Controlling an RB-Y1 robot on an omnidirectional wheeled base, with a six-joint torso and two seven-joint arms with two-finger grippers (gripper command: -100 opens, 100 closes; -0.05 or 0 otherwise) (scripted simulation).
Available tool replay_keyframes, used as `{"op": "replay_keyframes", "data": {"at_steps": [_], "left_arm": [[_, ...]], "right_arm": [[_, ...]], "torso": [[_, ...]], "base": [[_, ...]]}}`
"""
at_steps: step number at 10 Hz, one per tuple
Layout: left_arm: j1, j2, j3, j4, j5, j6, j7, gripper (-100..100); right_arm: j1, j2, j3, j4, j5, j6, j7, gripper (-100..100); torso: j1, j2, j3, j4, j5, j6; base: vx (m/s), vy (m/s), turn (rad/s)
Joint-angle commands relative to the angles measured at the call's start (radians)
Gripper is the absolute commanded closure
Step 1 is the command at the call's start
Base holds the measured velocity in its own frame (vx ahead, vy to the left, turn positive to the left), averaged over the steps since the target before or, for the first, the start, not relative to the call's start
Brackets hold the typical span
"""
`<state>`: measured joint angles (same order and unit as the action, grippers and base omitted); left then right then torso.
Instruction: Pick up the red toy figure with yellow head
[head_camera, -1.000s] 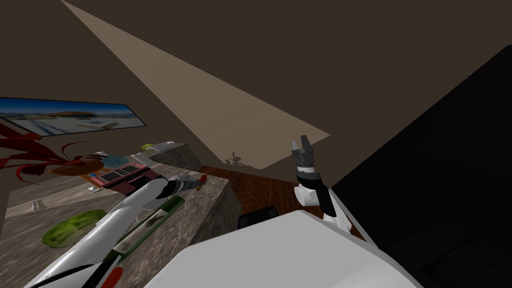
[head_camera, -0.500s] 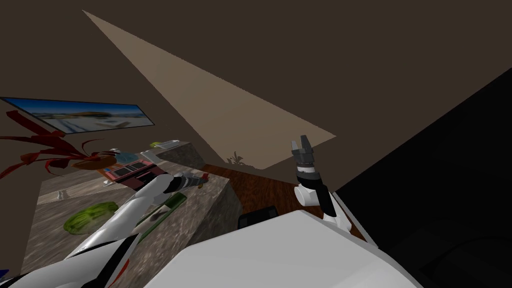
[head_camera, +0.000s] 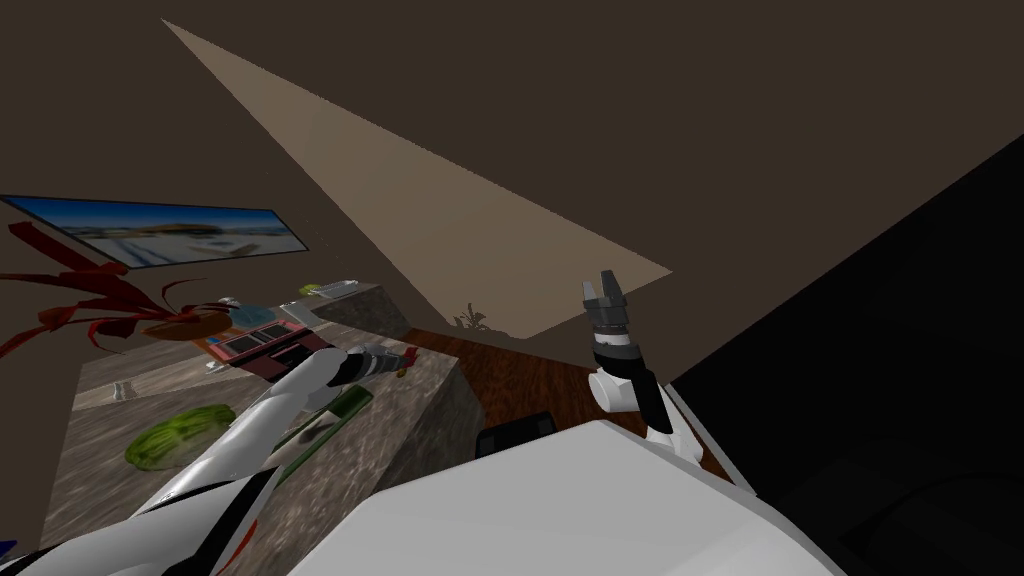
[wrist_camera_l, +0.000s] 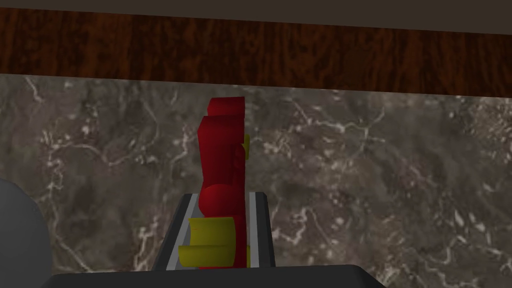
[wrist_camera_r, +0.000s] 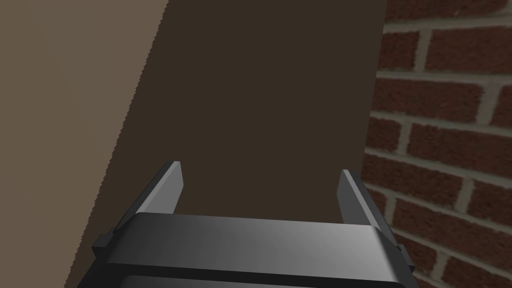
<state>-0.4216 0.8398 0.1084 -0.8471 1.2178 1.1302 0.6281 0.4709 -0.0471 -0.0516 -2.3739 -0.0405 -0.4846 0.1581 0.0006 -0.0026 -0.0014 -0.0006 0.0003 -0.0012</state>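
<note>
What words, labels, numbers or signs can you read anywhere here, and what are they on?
No readable text anywhere.
The red toy figure in the left tool: no markings.
The flat green pack on the counter: a pale patch, too small to read.
The wall picture: a landscape, no words.

The toy figure (wrist_camera_l: 222, 145) lies between the left gripper's (wrist_camera_l: 223, 196) 2 fingers (wrist_camera_l: 258, 225) — counter (wrist_camera_l: 375, 175) beneath, floor (wrist_camera_l: 300, 55) beyond.

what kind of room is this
Probably a living or kitchen area in a house, though I can't be sure which: a marble-patterned counter, a framed landscape picture on the wall, a red-leaved potted plant and a dark wood floor.
</note>
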Motion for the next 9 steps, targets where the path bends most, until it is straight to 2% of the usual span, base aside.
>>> {"op": "replay_keyframes", "data": {"at_steps": [1, 2, 3, 4, 5, 6, 7, 8, 9], "left_arm": [[0.0, 0.0, 0.0, 0.0, 0.0, 0.0, 0.0, 100], [0.0, 0.0, 0.0, 0.0, 0.0, 0.0, 0.0, 0], [0.05, 0.03, -0.004, -0.05, 0.017, -0.037, 0.05, 100], [0.064, 0.03, -0.004, -0.064, 0.017, -0.037, 0.061, 100], [0.098, 0.063, -0.006, -0.096, 0.039, -0.071, 0.092, 100], [0.127, 0.063, -0.006, -0.12, 0.039, -0.071, 0.116, 100], [0.135, 0.063, -0.006, -0.134, 0.039, -0.071, 0.117, 100], [0.171, 0.097, -0.008, -0.165, 0.061, -0.105, 0.156, 100], [0.2, 0.097, -0.008, -0.189, 0.061, -0.105, 0.173, 100]], "right_arm": [[0.0, 0.0, 0.0, 0.0, 0.0, 0.0, 0.0, 0], [0.0, 0.0, 0.0, 0.0, 0.0, 0.0, 0.0, 0], [0.0, 0.0, 0.0, 0.0, 0.0, 0.0, 0.0, 0], [0.0, 0.0, 0.0, 0.0, 0.0, 0.0, 0.0, 0], [0.0, 0.0, 0.0, 0.0, 0.0, 0.0, 0.0, 0], [0.0, 0.0, 0.0, 0.0, 0.0, 0.0, 0.0, 0], [0.0, 0.0, 0.0, 0.0, 0.0, 0.0, 0.0, 0], [0.0, 0.0, 0.0, 0.0, 0.0, 0.0, 0.0, 0], [0.0, 0.0, 0.0, 0.0, 0.0, 0.0, 0.0, 0]], "torso": [[0.0, 0.0, 0.0, 0.0, 0.0, 0.0], [0.0, 0.0, 0.0, 0.0, 0.0, 0.0], [0.0, 0.0, 0.0, 0.0, 0.0, 0.0], [0.002, 0.0, 0.0, 0.0, 0.0, 0.0], [0.003, 0.001, 0.0, 0.0, 0.0, 0.0], [0.004, 0.001, 0.001, 0.001, 0.0, 0.0], [0.004, 0.001, 0.001, 0.001, 0.0, -0.002], [0.002, 0.001, 0.001, 0.001, 0.0, -0.002], [0.002, 0.001, 0.001, 0.001, -0.001, 0.0]], "base": [[0.0, 0.0, 0.0], [0.0, 0.0, 0.0], [-0.012, 0.027, -0.165], [-0.012, 0.046, -0.135], [-0.017, 0.057, -0.22], [-0.016, 0.051, -0.092], [-0.005, 0.02, 0.035], [-0.012, 0.02, -0.173], [-0.013, 0.036, -0.115]]}}
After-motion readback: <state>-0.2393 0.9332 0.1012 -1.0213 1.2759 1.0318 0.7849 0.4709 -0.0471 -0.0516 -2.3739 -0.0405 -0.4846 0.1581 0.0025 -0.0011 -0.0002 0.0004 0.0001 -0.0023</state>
